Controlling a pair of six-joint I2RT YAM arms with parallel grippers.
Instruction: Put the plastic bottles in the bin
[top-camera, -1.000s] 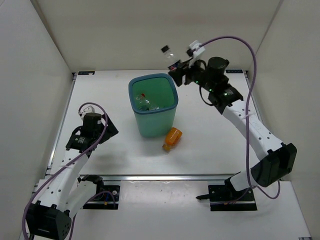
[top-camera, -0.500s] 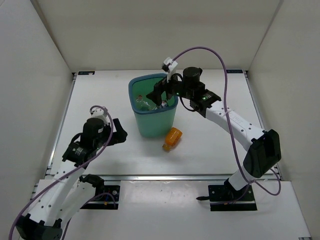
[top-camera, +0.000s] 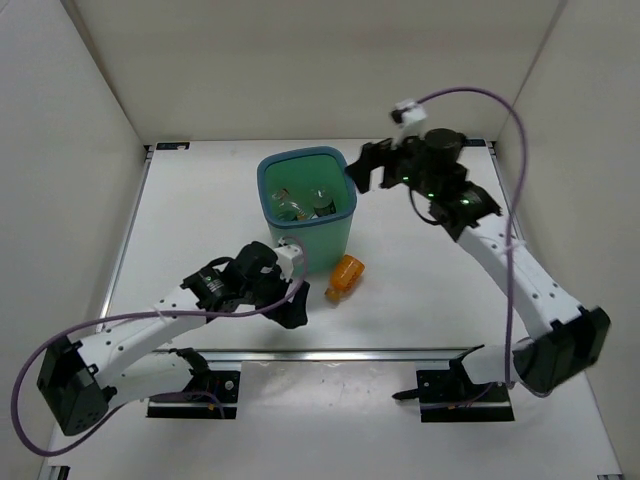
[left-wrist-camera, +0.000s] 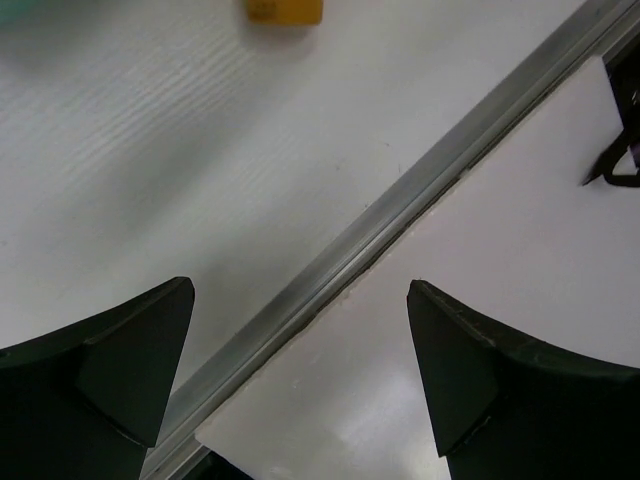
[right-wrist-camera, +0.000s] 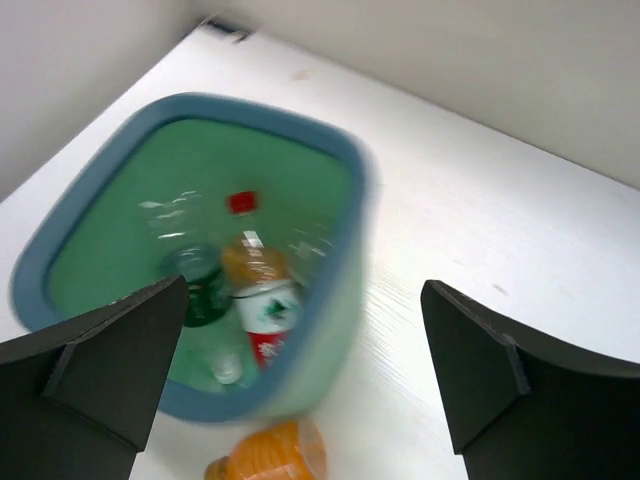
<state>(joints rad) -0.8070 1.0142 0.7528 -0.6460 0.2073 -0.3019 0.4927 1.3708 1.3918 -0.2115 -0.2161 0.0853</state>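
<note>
The teal bin (top-camera: 340, 232) stands mid-table, and several plastic bottles (top-camera: 300, 207) lie inside it. From the right wrist I see a red-labelled bottle (right-wrist-camera: 265, 318) and a dark green one (right-wrist-camera: 200, 292) within the bin's rim (right-wrist-camera: 352, 160). One orange bottle (top-camera: 346, 277) lies on its side on the table just in front of the bin, and it also shows as the orange bottle (right-wrist-camera: 270, 456) and the orange bottle (left-wrist-camera: 285, 10). My right gripper (top-camera: 368, 168) hovers open and empty above the bin's right rim. My left gripper (top-camera: 297, 303) is open and empty, low at the bin's front, left of the orange bottle.
An aluminium rail (left-wrist-camera: 400, 205) runs along the table's near edge under my left gripper. White walls close off the back and both sides. The right arm's base plate (top-camera: 455, 385) sits at the near edge.
My right gripper came over the bin, opened and let its bottle drop in, then drew back to the right. My left arm swung right and forward to the bin's front.
</note>
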